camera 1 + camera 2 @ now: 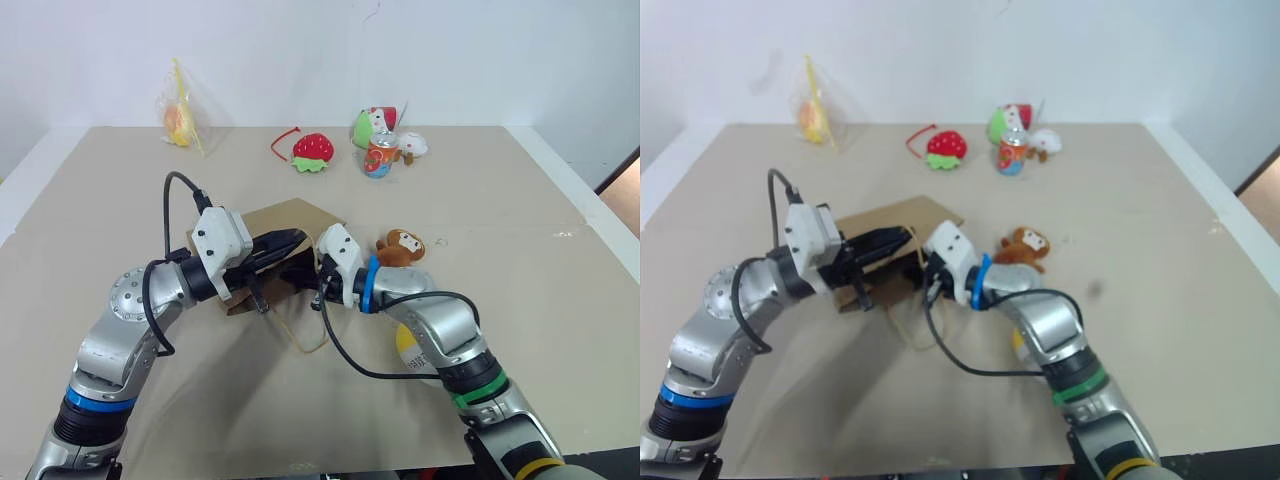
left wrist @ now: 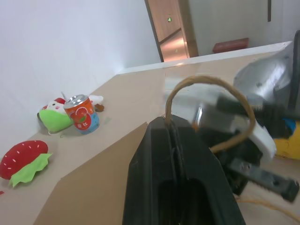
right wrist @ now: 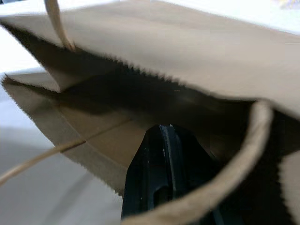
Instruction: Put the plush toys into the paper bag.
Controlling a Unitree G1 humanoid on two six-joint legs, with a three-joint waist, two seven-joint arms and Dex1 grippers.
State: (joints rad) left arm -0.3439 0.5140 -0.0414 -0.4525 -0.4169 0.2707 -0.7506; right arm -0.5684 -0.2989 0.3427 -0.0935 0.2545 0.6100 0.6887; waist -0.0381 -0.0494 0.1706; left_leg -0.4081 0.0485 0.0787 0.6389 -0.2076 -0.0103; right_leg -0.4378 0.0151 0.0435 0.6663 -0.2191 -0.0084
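The brown paper bag (image 1: 285,215) lies on its side in the middle of the table, mouth toward me. My left gripper (image 1: 298,238) is shut on the bag's upper cord handle (image 2: 211,84), which loops out from between the fingers. My right gripper (image 3: 164,133) is shut and its fingers point into the bag's open mouth, holding nothing. The brown monkey plush (image 1: 400,246) lies just right of the bag, beside my right wrist. The yellow-and-white egg plush (image 1: 407,342) sits nearer me, partly hidden behind my right forearm.
A red strawberry plush (image 1: 312,152), a drink can (image 1: 380,157) and small white-and-green toys (image 1: 372,125) stand at the back of the table. A clear yellowish plastic bag (image 1: 180,118) is at the back left. The bag's other handle (image 1: 305,338) trails on the table.
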